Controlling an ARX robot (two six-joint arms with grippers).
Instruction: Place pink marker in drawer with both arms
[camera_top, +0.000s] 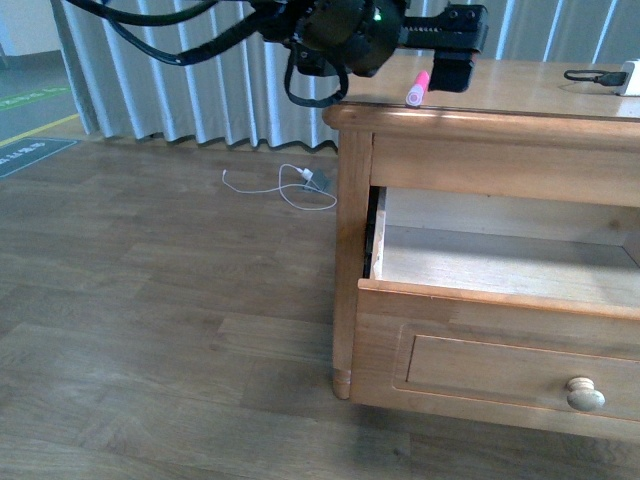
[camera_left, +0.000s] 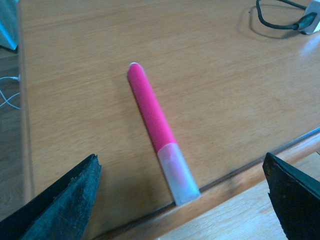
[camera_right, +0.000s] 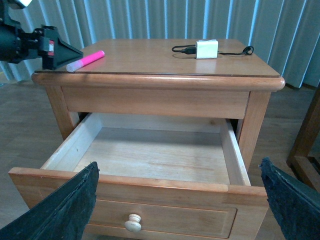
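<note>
The pink marker (camera_top: 417, 89) lies on the dresser top at its front left corner, pale cap toward the edge; it also shows in the left wrist view (camera_left: 159, 129) and the right wrist view (camera_right: 85, 60). My left gripper (camera_top: 452, 70) hovers just above and behind it, open, jaws wide either side of the marker (camera_left: 182, 200). The drawer (camera_top: 500, 290) is pulled out, pale inside and empty (camera_right: 150, 155), with a round knob (camera_right: 132, 222). My right gripper (camera_right: 182, 210) is open in front of the drawer, apart from it.
A white charger block (camera_right: 206, 49) with a black cable (camera_left: 282, 20) lies at the back of the dresser top. A white cable (camera_top: 295, 188) lies on the wood floor by grey curtains. A wooden frame (camera_right: 305, 135) stands beside the dresser.
</note>
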